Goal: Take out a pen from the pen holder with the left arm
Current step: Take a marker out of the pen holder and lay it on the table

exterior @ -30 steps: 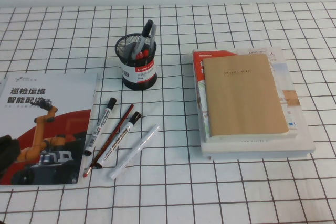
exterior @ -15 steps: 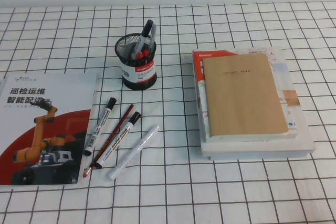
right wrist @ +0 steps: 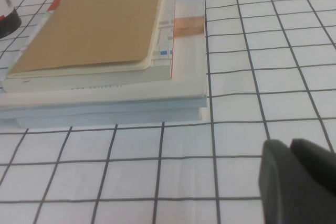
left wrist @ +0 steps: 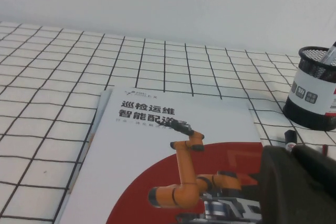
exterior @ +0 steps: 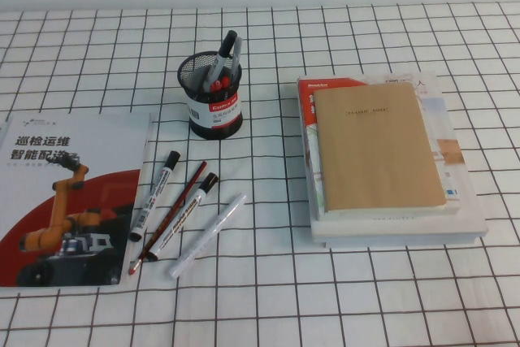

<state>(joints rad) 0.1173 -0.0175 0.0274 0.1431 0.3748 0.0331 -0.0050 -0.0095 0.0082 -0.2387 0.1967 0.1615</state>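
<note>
The black mesh pen holder [exterior: 215, 97] stands upright behind the table's middle, with a few pens [exterior: 224, 56] sticking out of it. Several markers [exterior: 175, 210] lie loose on the cloth in front of it. No arm shows in the high view. In the left wrist view my left gripper [left wrist: 291, 150] hovers over the brochure [left wrist: 173, 171], shut and empty, well short of the pen holder [left wrist: 315, 95]. The right wrist view has my right gripper [right wrist: 291, 145] low over the checked cloth, shut and empty, near the book stack [right wrist: 105, 40].
A brochure with an orange robot arm [exterior: 69, 201] lies at the front left. A stack of books topped by a tan notebook [exterior: 378, 148] lies on the right. A white wall closes off the far edge of the table.
One second ago a dark part of my left gripper showed at the left edge of the high view, over the brochure. It has since drawn back out of that view. Nothing else moved.
</note>
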